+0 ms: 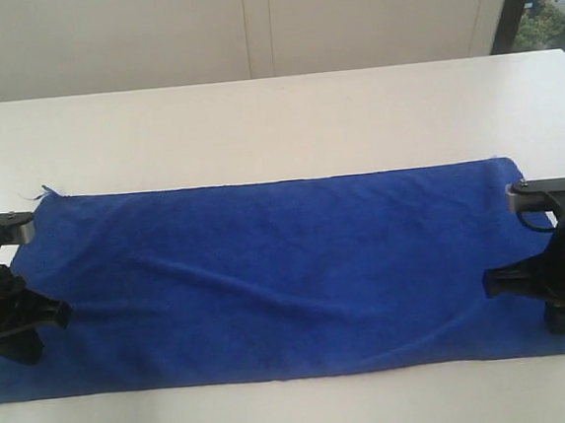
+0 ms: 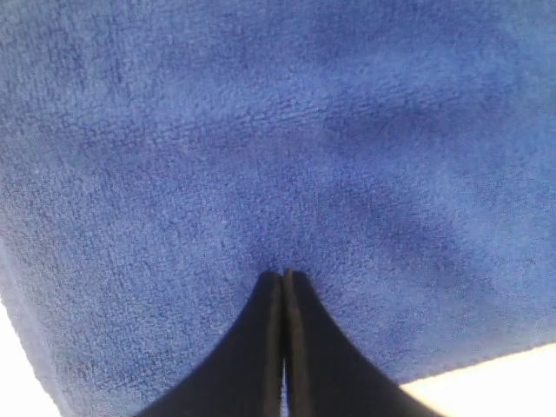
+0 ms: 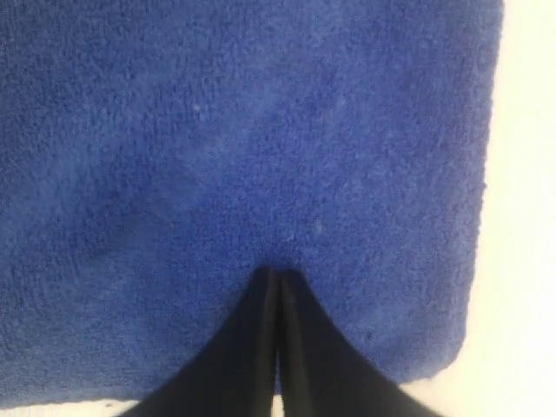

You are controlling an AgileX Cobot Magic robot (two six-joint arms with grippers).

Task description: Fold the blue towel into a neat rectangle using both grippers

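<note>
Because the smooth white bench (image 1: 274, 113) offers little grip, the long royal-blue microfibre towel (image 1: 268, 272), spread flat across the lower half of the frame, could slide or bunch instead of folding cleanly. The black left fingers (image 2: 271, 304) and black right fingers (image 3: 268, 300) sit clenched at its two short ends, tips at the cloth with nothing seen pinched between them. A push from there would likely deepen the shallow diagonal crease (image 1: 270, 297) at centre, and an uneven lift would skew the edges. The towel's long axis runs left to right, ends toward either arm, its small loose thread (image 1: 45, 191) marking the upper-left corner.
</note>
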